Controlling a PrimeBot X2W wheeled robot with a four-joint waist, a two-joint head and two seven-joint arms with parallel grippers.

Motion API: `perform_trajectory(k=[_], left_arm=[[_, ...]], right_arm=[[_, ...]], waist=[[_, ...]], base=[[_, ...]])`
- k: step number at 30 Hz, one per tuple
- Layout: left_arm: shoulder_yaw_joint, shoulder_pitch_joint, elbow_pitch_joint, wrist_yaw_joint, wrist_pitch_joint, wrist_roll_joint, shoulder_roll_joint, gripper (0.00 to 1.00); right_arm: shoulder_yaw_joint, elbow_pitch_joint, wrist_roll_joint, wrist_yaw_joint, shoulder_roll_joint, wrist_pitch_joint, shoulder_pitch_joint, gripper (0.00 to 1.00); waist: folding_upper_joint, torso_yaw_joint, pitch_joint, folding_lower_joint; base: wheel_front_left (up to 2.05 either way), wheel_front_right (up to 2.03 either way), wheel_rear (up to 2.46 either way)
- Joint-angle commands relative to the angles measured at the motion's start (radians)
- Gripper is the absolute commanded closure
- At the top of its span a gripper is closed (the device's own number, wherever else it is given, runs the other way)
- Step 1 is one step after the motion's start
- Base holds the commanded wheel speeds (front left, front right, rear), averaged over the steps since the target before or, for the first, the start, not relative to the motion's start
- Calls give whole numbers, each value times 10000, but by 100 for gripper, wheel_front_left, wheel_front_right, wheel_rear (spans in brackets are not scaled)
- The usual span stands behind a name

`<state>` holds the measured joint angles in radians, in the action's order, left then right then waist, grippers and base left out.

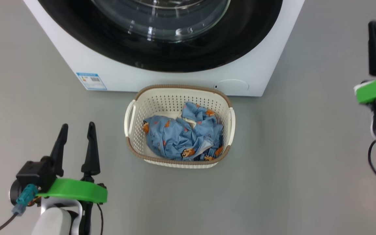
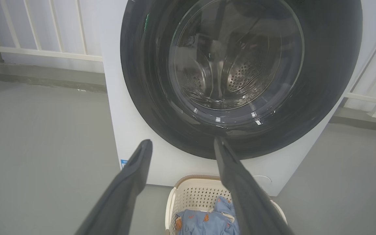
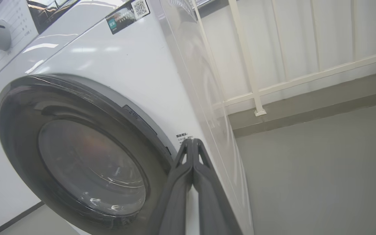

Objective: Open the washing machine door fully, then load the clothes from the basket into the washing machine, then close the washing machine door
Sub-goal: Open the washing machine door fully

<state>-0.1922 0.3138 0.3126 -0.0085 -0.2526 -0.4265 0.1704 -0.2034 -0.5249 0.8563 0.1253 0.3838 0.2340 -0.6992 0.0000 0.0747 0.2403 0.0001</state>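
Your left gripper [image 1: 78, 125] hangs wide open, empty, above grey floor [image 1: 273, 163]. Your right gripper [image 3: 192, 143] has fingers pinched together on nothing, tips beside the glossy black round door [image 3: 18, 137], flush on the white washing machine [image 3: 116, 71]. At its foot, the cream perforated basket [image 1: 178, 88] holds blue bear-print clothes [image 1: 175, 137].

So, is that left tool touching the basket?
Apart. Head view shows bare grey floor between the left tool and the basket.
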Motion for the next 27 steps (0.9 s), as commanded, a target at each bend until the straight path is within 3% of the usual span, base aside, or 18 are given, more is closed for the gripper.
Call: perform_trajectory(k=[1, 12, 27], left_arm=[[363, 385, -318, -39, -91, 148, 203, 0], [444, 757, -421, -351, -91, 211, -112, 0], [794, 1215, -644, -730, -91, 610, -608, 0]], right_arm=[[-201, 197, 260, 54, 183, -58, -256, 100], [-463, 216, 3132, 54, 1181, -996, -1583, 100], [-684, 315, 6100, 54, 1685, -3582, -3495, 100]], waist=[[0, 105, 232, -1], [0, 501, 1088, -1], [0, 841, 2204, -1]], base=[[0, 0, 0], [0, 0, 0], [0, 0, 0]])
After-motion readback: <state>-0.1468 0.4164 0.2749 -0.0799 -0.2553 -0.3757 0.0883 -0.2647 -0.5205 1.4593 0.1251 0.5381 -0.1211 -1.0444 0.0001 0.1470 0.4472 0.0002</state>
